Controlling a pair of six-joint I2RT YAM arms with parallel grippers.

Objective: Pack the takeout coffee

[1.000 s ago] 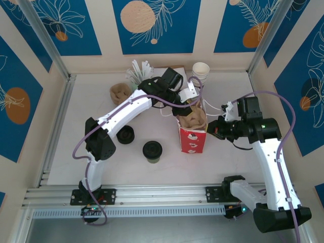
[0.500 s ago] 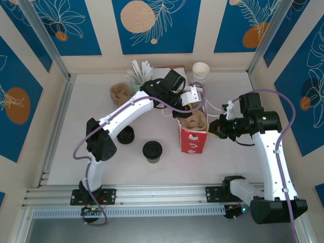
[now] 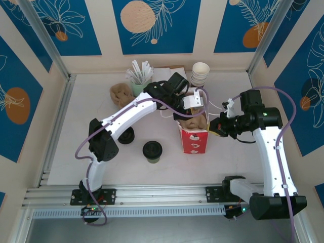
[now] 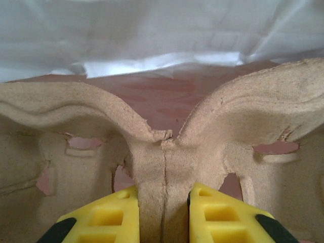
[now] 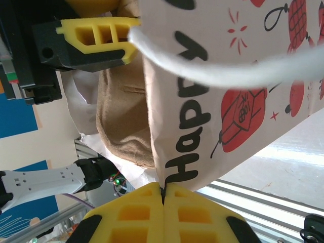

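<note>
From the left, the coffee (image 3: 152, 151) stands upright on the table with its lid on, at about 8 o'clock from the bag (image 3: 193, 137) and apart from it; no gripper is near it. The left gripper (image 3: 194, 107) hangs over the bag mouth, and its wrist view shows the fingers closed on the middle ridge of the pulp carrier (image 4: 243, 116). In the last second this gripper has moved a little toward 6 o'clock and lower, so the carrier now sits deeper in the bag. At 3 o'clock of the bag, the right gripper (image 3: 214, 127) has shifted only slightly. Its wrist view shows the jaws pressed together on the bag's edge, keeping the mouth open. We judge that the carrier is almost seated. The coffee is not yet packed, and it can be fetched once the left gripper lets go.
</note>
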